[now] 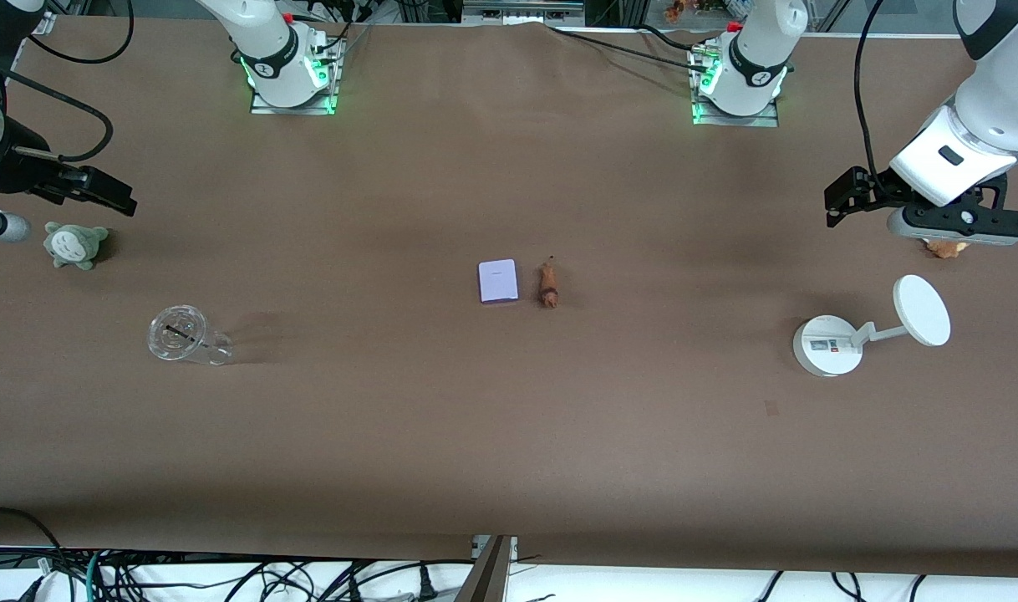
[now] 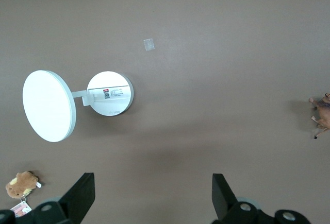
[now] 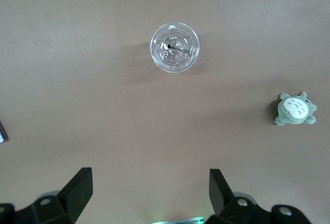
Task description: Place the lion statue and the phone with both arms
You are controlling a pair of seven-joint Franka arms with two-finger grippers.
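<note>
The phone (image 1: pixel 498 281), a flat pale lavender rectangle, lies at the table's middle. The lion statue (image 1: pixel 547 285), a tiny reddish-brown figurine, lies right beside it toward the left arm's end. The statue also shows at the edge of the left wrist view (image 2: pixel 322 113), and a corner of the phone at the edge of the right wrist view (image 3: pixel 2 131). My left gripper (image 1: pixel 842 199) (image 2: pixel 153 193) is open and empty, up over the left arm's end of the table. My right gripper (image 1: pixel 108 194) (image 3: pixel 149 190) is open and empty, up over the right arm's end.
A white round-based stand with a disc (image 1: pixel 827 347) (image 2: pixel 109 94) stands at the left arm's end, with a tan plush (image 1: pixel 944 247) (image 2: pixel 20 184) partly under the left hand. A clear cup (image 1: pixel 179 334) (image 3: pixel 175 47) and a grey-green plush (image 1: pixel 74 244) (image 3: pixel 295 109) sit at the right arm's end.
</note>
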